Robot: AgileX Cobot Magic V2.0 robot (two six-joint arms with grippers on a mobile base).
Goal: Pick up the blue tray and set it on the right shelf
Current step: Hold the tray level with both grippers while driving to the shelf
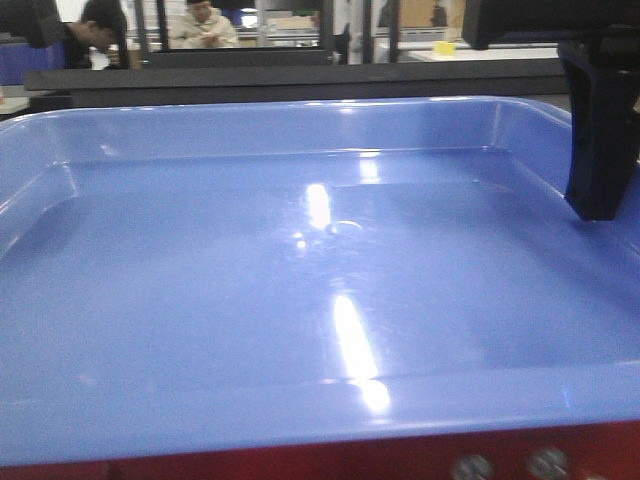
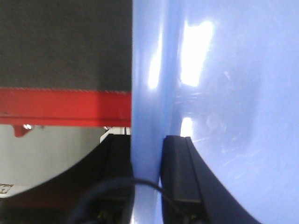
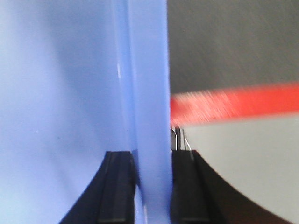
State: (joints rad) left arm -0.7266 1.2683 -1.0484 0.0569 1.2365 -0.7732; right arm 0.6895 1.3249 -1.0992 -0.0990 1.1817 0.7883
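Note:
The blue tray point(image 1: 300, 280) fills the front view, glossy and empty, lying level. In the left wrist view my left gripper point(image 2: 147, 140) is shut on the tray's rim point(image 2: 145, 93), with one black finger point(image 2: 180, 168) inside the tray and the other outside. The right wrist view shows my right gripper point(image 3: 150, 154) shut on the opposite rim point(image 3: 147, 84), with a finger point(image 3: 117, 186) on the inner side. In the front view the right gripper's black finger point(image 1: 600, 130) hangs over the tray's right edge. The right shelf is out of view.
A red beam point(image 1: 300, 465) with bolts runs under the tray's near edge. It also shows as a red beam point(image 2: 65, 107) beside a dark surface point(image 2: 65, 42), with grey floor point(image 2: 46, 154) below. A dark tabletop point(image 1: 300, 80) lies beyond the tray, with people point(image 1: 205, 25) seated behind it.

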